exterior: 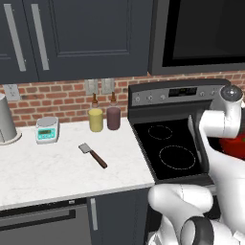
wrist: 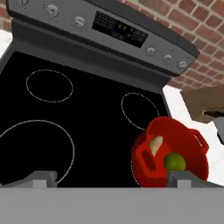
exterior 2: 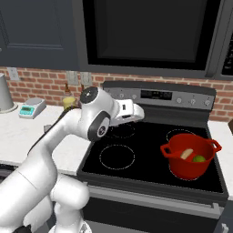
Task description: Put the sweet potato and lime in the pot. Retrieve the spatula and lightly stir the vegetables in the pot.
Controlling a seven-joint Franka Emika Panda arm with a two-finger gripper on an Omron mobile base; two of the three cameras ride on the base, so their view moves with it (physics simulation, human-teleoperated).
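The red pot (exterior 2: 173, 152) stands on the front right burner of the stove, with the tan sweet potato (exterior 2: 185, 154) and the green lime (exterior 2: 199, 159) lying side by side inside it. In the hand view the pot (wrist: 146, 158) is at the lower right, holding the sweet potato (wrist: 155, 145) and lime (wrist: 175, 162). My gripper (wrist: 113, 180) is open and empty, hovering over the cooktop to the left of the pot. The spatula (exterior: 93, 155) lies flat on the white counter left of the stove, its grey blade toward the wall.
A small kitchen scale (exterior: 47, 130), a yellow jar (exterior: 95, 119) and a dark red jar (exterior: 113, 117) stand along the brick wall. A grey canister (exterior: 5, 119) is at the far left. The microwave hangs above the stove's control panel (wrist: 118, 30).
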